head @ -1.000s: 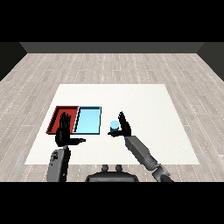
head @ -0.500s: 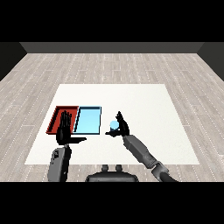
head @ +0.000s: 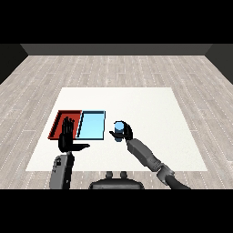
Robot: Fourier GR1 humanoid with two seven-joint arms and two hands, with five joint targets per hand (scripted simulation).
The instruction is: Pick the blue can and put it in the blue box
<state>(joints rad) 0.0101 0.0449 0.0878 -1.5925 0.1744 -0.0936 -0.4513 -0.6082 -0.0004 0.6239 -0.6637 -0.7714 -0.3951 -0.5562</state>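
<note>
While the right hand [head: 125, 133] curls its fingers around the blue can [head: 119, 129], the can sits just right of the blue tray [head: 91, 125]. Beside it lies the red tray [head: 59, 123], over whose near edge the left hand [head: 68, 139] holds its fingers straight and spread.

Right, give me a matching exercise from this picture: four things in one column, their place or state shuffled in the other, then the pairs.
1. small blue cylindrical can
2. flat red tray
3. flat light blue tray
4. left black robot hand

A. fingers straight, holding nothing
B. leftmost tray
C. held in the right black robot hand
D. lies between the red tray and the can

Pairs: 1-C, 2-B, 3-D, 4-A
</note>
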